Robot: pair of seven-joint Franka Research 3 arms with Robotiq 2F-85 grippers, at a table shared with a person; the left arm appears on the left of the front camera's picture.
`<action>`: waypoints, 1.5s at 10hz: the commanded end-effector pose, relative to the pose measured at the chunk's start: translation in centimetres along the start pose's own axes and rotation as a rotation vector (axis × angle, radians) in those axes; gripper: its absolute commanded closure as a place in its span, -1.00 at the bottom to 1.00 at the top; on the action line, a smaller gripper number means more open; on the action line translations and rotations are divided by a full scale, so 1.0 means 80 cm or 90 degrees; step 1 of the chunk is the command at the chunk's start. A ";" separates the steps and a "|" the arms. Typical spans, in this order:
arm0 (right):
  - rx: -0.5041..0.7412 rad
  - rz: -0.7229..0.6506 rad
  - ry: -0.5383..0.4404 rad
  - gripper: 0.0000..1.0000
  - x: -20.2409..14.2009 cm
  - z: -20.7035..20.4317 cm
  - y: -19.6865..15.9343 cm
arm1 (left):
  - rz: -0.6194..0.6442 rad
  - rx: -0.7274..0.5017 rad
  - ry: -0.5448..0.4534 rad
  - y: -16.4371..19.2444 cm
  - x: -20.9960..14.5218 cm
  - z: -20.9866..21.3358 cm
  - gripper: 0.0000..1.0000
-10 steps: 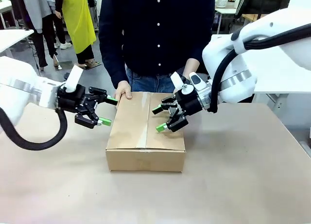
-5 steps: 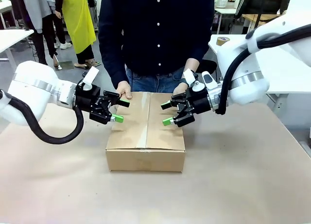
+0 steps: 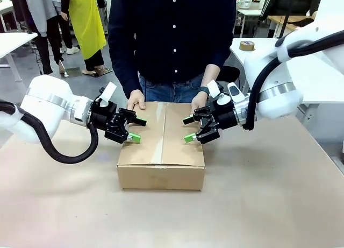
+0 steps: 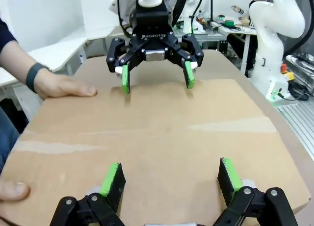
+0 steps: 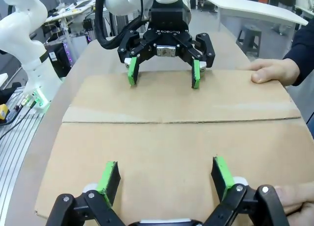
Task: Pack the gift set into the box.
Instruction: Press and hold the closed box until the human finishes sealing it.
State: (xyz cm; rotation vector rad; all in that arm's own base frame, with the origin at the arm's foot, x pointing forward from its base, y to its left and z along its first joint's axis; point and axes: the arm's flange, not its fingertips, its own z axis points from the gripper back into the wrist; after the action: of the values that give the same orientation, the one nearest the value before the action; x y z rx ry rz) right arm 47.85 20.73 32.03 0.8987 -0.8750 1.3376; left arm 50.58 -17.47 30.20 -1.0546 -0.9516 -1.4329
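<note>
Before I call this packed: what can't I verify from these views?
- Inside of the box: the closed flaps hide it in all views, so whether the gift set is in there cannot be told.
- Far wall of the box, front view: behind the top and the person's hands.
- Centre seam, front view: a shiny strip, too faint to tell whether tape seals it.

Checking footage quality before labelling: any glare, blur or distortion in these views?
Front view: sharp, evenly lit, faint sheen on the tape across the box. Left wrist view: wide-angle lens bows the box edges. Right wrist view: milder bowing, no glare.
</note>
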 end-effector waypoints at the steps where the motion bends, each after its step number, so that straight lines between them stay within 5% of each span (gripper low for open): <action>1: -0.006 -0.009 0.008 -1.00 -0.013 -0.004 -0.005 | 0.035 0.016 0.007 0.000 -0.005 0.007 -1.00; 15: 0.002 -0.006 0.002 -1.00 -0.006 -0.002 -0.001 | 0.010 0.004 0.000 0.001 -0.003 0.004 -1.00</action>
State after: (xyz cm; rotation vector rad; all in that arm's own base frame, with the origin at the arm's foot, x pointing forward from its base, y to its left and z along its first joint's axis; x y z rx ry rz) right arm 47.97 20.51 31.26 0.9068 -0.8592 1.3269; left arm 50.80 -16.93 30.28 -1.0618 -0.9394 -1.4027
